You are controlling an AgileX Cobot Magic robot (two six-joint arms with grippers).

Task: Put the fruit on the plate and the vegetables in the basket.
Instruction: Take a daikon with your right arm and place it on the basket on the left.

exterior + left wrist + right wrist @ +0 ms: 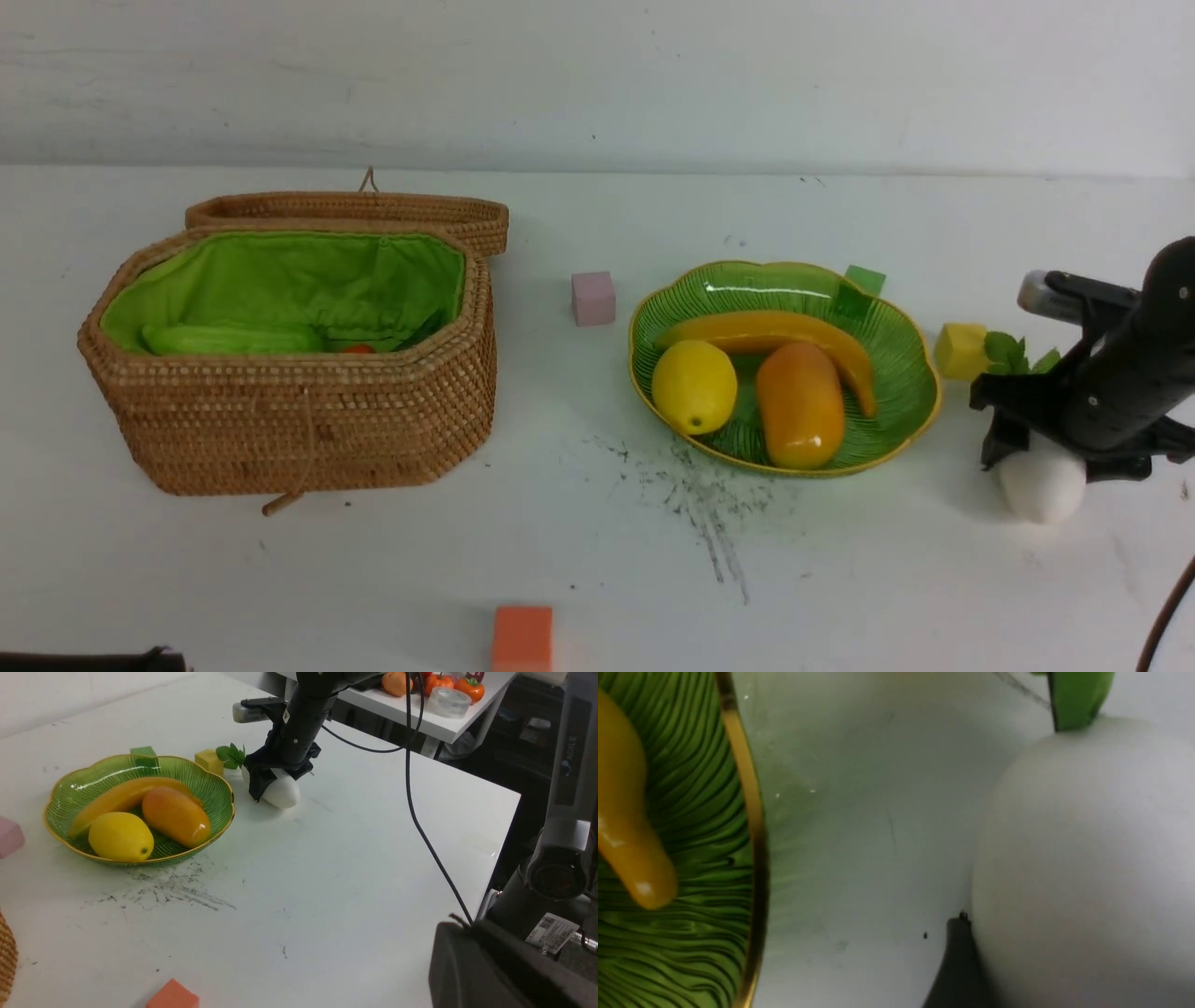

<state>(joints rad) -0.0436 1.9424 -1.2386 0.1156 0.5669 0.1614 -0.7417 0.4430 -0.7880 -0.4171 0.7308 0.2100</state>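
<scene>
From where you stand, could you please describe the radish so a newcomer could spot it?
Start at the green plate. On its right, on the table, the right gripper straddles the radish. It alone is plain white and egg-shaped with green leaves, unlike the neighbouring yellow cube.

The right arm's matte black cylindrical wrist (303, 716) carried a small white diamond sticker and a silver-ended camera bar (250, 711); a thin black cable (420, 826) trailed from it.
</scene>
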